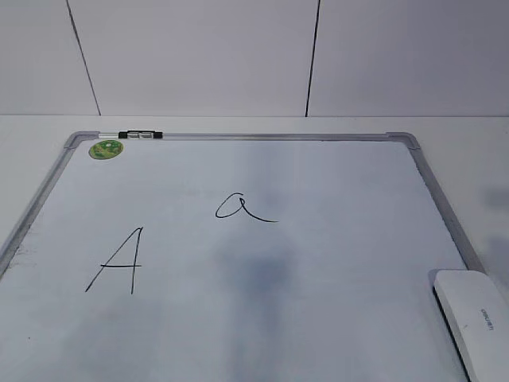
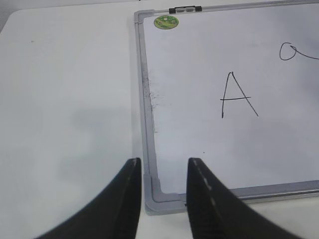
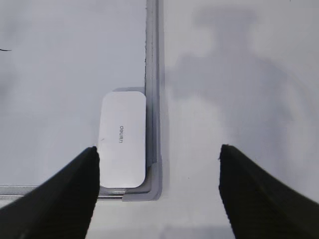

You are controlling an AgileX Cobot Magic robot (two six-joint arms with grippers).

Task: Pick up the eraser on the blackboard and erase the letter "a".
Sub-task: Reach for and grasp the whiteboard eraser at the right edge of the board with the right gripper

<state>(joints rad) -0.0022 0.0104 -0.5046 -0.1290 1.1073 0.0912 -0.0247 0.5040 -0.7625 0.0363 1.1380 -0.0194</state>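
The white eraser (image 1: 475,318) lies on the blackboard (image 1: 334,171) in its near right corner, against the frame. It also shows in the right wrist view (image 3: 122,139). The cursive letter "a" (image 1: 242,207) is drawn mid-board; its loop shows at the edge of the left wrist view (image 2: 294,51). My right gripper (image 3: 158,154) is open and empty, above the board's near right corner, with the eraser by its left finger. My left gripper (image 2: 163,167) is open and empty above the board's near left corner (image 2: 158,191). Neither gripper shows in the exterior view.
A capital "A" (image 1: 119,261) is drawn left of the "a". A black-and-white marker (image 1: 141,135) lies on the board's far frame beside a round green sticker (image 1: 106,149). The board lies on a white table (image 2: 65,109) before a panelled wall (image 1: 199,56).
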